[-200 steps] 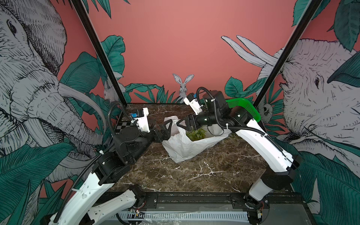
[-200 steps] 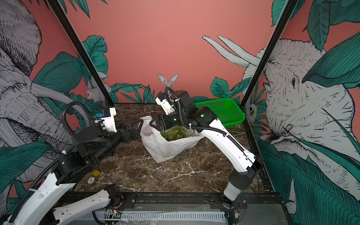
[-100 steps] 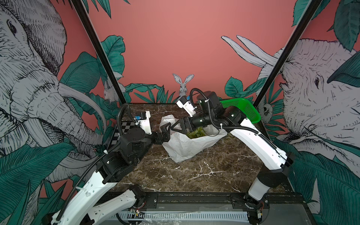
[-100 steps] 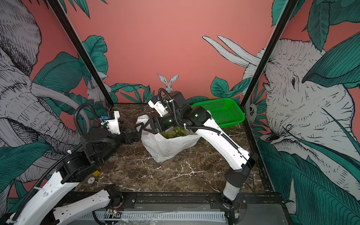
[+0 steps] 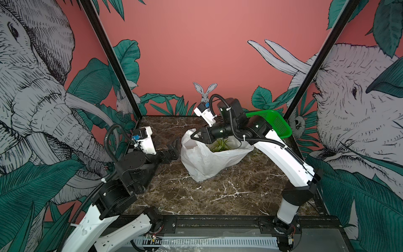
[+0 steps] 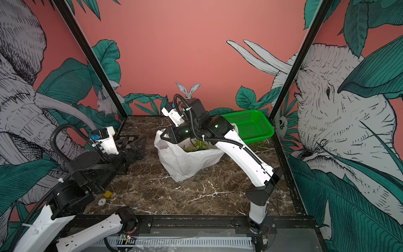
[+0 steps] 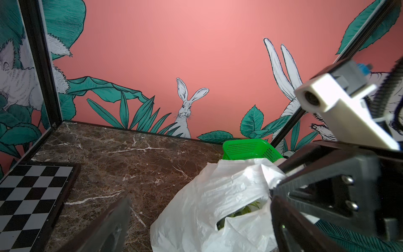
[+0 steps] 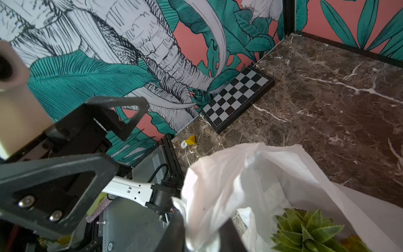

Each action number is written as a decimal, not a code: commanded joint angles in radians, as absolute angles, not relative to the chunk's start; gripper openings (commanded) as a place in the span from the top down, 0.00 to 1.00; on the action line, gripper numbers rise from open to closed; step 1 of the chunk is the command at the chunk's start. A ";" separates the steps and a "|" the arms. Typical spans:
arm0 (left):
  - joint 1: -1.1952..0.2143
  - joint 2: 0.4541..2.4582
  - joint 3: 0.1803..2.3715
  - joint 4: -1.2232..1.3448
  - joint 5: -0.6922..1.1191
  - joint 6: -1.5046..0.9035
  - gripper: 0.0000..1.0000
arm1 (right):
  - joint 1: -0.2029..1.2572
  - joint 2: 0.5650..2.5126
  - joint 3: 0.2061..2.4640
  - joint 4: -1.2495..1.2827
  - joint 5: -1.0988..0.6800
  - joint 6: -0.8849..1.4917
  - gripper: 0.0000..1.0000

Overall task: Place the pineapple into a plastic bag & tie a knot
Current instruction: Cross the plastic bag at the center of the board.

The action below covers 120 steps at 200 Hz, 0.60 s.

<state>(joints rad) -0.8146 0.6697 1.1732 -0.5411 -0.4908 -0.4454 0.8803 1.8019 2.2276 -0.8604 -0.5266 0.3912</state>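
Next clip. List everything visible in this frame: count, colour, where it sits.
plastic bag: one, white, mid-table, mouth open
pineapple: one, green crown showing, inside the bag
basket: one, green mesh, far right corner
chessboard: one, black and white, far left, against the wall
yellow piece: one, small, near left edge of the table
disc: one, white, small, beside the yellow piece
table: one, dark brown marble
left hand: one, black, open, beside the bag
right hand: one, black, shut on the bag's top edge
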 commanded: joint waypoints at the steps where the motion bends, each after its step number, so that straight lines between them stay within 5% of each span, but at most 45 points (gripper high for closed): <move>1: -0.809 0.672 1.143 -0.555 -0.405 -0.364 0.00 | 0.868 1.807 2.269 -0.871 -0.517 0.391 1.00; 45: -0.809 0.782 1.130 -0.528 -0.214 -0.192 0.01 | 0.826 1.811 2.338 -0.890 -0.526 0.416 1.00; 120: -0.808 0.900 1.094 -0.209 -0.220 -0.019 0.01 | 0.824 1.826 2.394 -0.940 -0.523 0.411 1.00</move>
